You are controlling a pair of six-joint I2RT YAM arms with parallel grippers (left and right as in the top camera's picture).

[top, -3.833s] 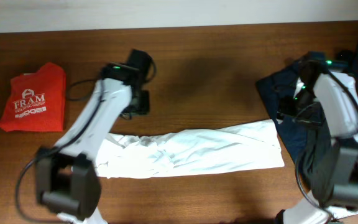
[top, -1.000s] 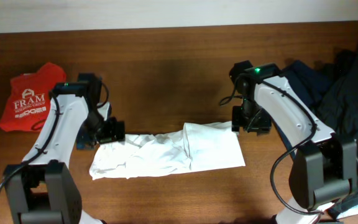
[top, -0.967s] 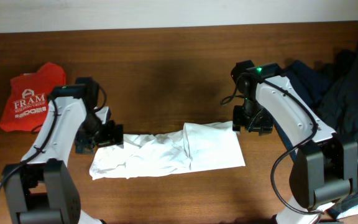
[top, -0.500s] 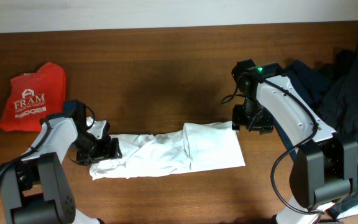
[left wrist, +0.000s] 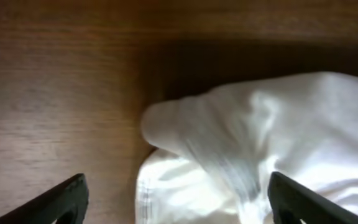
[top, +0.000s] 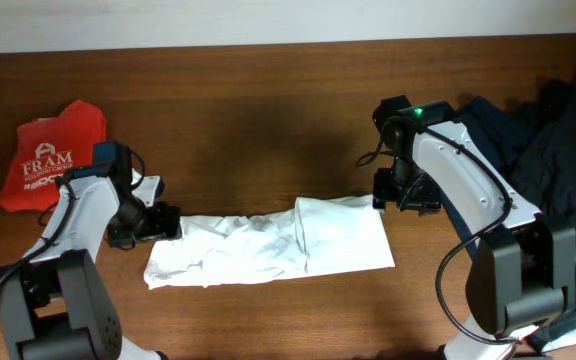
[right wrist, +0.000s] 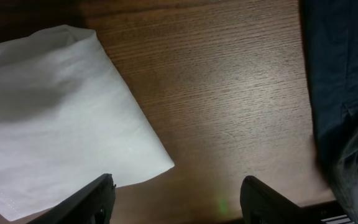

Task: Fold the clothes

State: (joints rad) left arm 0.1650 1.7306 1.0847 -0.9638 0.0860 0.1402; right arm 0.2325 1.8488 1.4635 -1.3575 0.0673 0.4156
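A white T-shirt [top: 268, 245] lies in a long crumpled strip across the table's middle, its right end folded over onto itself. My left gripper [top: 158, 222] is open at the strip's left end; in the left wrist view [left wrist: 176, 208] the bunched white cloth [left wrist: 247, 137] sits between its spread fingers. My right gripper [top: 405, 194] is open and empty just above the folded right edge, whose corner shows in the right wrist view [right wrist: 55, 118]. A red "FRAM" garment [top: 56, 158] lies folded at the far left. Dark navy clothes [top: 548, 150] are piled at the right.
The brown wooden table [top: 268, 110] runs to a pale wall at the back. Dark cloth fills the right edge of the right wrist view [right wrist: 344, 81]. Both arm bases stand at the front edge.
The shirt's right end was folded over leftward earlier. In the last second my left gripper dropped to the strip's left end and shifted slightly back. The right arm has stayed still.
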